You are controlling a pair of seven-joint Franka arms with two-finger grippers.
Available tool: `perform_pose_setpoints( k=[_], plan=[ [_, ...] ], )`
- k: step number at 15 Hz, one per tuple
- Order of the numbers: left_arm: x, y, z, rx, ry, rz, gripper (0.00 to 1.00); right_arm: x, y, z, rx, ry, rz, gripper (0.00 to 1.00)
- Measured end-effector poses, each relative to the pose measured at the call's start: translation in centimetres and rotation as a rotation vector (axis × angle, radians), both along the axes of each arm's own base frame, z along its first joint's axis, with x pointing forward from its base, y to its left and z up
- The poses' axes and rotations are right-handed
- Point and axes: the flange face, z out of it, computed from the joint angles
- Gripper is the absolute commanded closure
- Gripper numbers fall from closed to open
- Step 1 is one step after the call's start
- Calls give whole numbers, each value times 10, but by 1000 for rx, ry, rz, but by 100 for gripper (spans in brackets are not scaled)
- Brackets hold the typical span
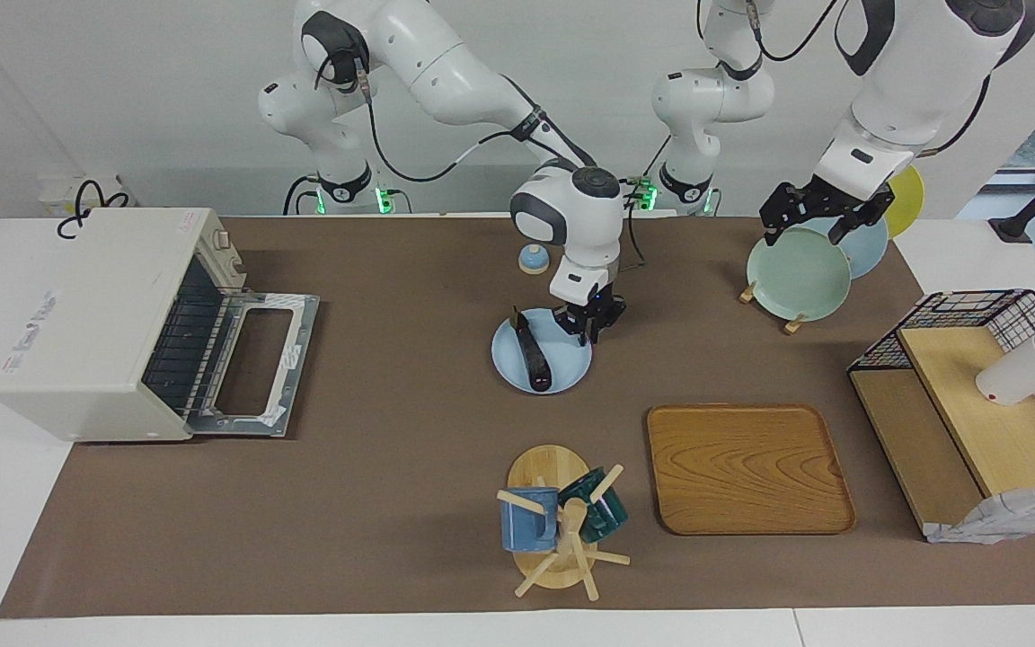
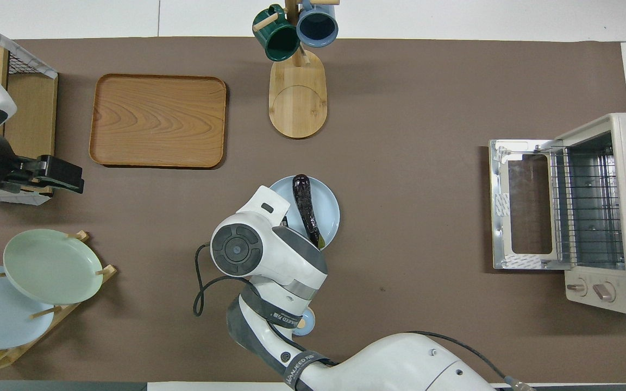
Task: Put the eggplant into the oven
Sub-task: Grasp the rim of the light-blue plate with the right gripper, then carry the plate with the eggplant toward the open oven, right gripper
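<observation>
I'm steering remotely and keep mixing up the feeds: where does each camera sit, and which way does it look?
Facing view: high across the table, looking back at both robots; whole arms show, right hand low over the blue plate, left hand over the plate rack.
Overhead view: above the robots' end, looking steeply down; only the right arm and the left hand show.
Shared: eggplant on the plate, open oven, wooden tray.

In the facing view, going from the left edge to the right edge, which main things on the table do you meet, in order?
oven → blue plate with the eggplant → wooden tray → wire basket shelf
</observation>
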Motion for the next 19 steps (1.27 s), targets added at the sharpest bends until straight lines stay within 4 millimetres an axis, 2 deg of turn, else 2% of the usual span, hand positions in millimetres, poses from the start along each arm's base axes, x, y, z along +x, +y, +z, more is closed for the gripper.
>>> perform_pose_setpoints(
  k=[3,5,8,12,14,17,19],
  plan=[
    [0,1,0,1,-3,14,0,0,-3,9,-46,-32,33,100],
    [1,1,0,1,-4,18,0,3,-11,13,-176,-45,63,100],
    [1,1,1,2,-8,34,0,11,-23,38,-277,-40,40,100],
    [3,0,2,0,-25,50,0,21,-57,61,-363,-5,-22,100],
    [3,0,2,0,-26,50,0,35,-91,79,-370,-4,-68,100],
    [3,0,2,-2,-28,51,0,57,-187,119,-351,43,-112,100],
    [3,0,2,-4,-28,51,0,55,-250,140,-353,77,-107,100]
  ],
)
